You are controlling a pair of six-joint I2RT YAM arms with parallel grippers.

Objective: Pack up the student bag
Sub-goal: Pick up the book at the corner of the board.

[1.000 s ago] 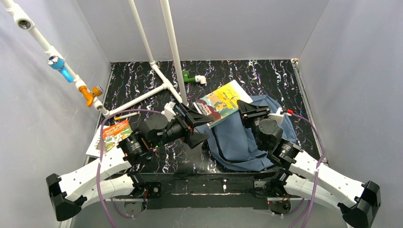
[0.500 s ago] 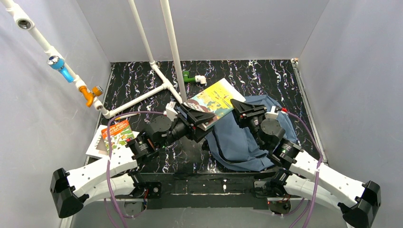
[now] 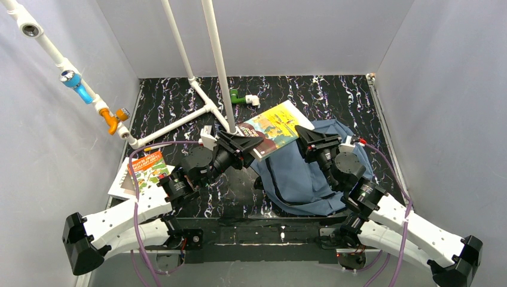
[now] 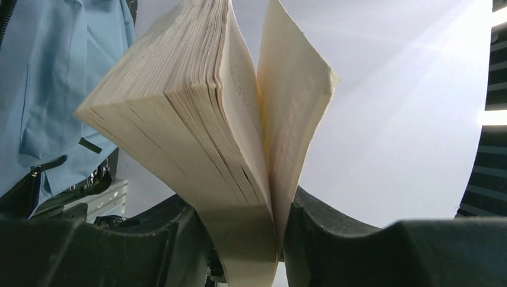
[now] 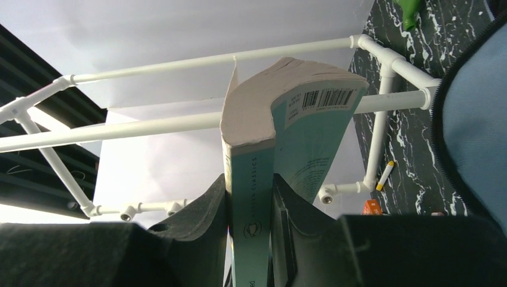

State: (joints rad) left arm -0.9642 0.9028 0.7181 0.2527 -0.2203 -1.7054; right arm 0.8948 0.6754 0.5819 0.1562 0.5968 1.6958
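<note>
Bright even light; blown-out white glare in left wrist view.

Judged a robotics lab test cell. Enclosed by plain grey walls; black marbled table; white pipe frame toward its far-left corner; cabled left arm and right arm bolted at near edge.

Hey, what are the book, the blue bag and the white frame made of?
The book: paper pages with a glossy card cover, seemingly a paperback; it bends and fans open.
The bag: soft matte fabric, probably; it creases and slumps.
The frame: likely white plastic pipe, with moulded joints.
</note>
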